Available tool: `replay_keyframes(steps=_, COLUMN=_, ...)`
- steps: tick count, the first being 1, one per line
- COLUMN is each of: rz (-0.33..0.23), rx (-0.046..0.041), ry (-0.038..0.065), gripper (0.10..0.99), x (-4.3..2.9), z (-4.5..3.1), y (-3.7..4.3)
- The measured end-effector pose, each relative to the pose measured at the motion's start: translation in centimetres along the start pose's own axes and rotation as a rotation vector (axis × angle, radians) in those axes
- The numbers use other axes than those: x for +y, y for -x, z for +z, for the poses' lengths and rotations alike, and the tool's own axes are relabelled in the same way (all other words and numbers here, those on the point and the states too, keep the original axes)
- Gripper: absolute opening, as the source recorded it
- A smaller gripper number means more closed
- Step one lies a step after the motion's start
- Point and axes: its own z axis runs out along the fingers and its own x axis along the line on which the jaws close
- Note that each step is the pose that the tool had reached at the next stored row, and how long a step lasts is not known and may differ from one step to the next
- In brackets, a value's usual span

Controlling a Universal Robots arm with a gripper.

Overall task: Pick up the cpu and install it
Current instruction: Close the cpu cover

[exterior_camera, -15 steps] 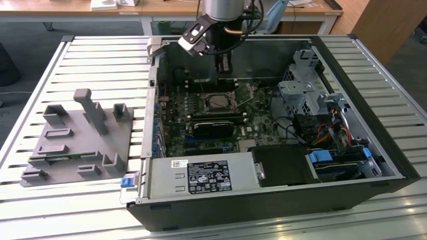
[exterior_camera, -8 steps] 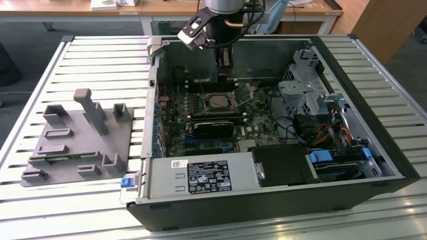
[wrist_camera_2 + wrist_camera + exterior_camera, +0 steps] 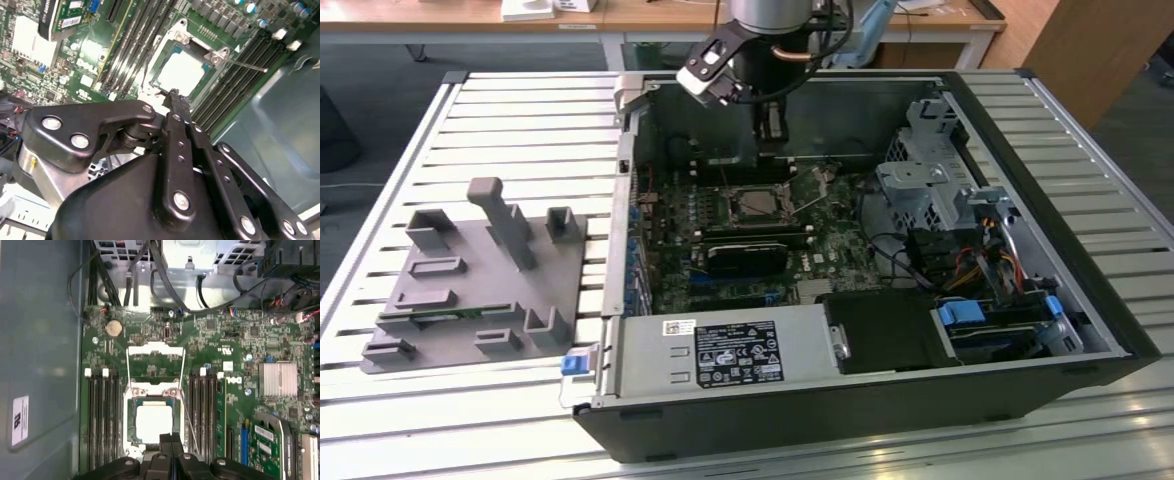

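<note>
The cpu (image 3: 151, 422), a small square chip with a pale metal top, lies flat inside the motherboard socket (image 3: 131, 412); it also appears in the second wrist view (image 3: 182, 72) and the exterior view (image 3: 754, 205). The socket's metal load plate (image 3: 155, 352) is swung open beside it, and the thin wire lever (image 3: 245, 65) sticks out to one side. My gripper (image 3: 171, 439) hovers just above the chip's near edge, its two black fingers pressed together with nothing between them. In the exterior view the gripper (image 3: 773, 125) hangs inside the open computer case (image 3: 1014, 250).
Memory slots (image 3: 102, 415) flank the socket on both sides. An expansion card (image 3: 747, 250), a drive cage (image 3: 921, 185), loose cables (image 3: 907, 260) and the power supply (image 3: 720, 355) crowd the case. A grey plastic tray (image 3: 467, 290) sits on the slatted table at the exterior view's left.
</note>
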Motion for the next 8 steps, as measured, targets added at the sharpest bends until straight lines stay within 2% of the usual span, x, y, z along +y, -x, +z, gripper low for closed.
replay_keyframes(steps=3, rz=0.000, rx=0.0037, ry=-0.005, gripper=0.106, x=1.31, z=0.18, y=-0.01)
replay_keyframes(steps=5, rz=-0.001, rx=0.0147, ry=-0.007, gripper=0.106, x=2.00, z=0.27, y=-0.04)
replay_keyframes(steps=6, rz=-0.002, rx=0.0216, ry=-0.008, gripper=0.106, x=2.19, z=0.32, y=-0.06)
replay_keyframes(steps=8, rz=-0.005, rx=0.0247, ry=-0.008, gripper=0.106, x=2.43, z=0.53, y=-0.14)
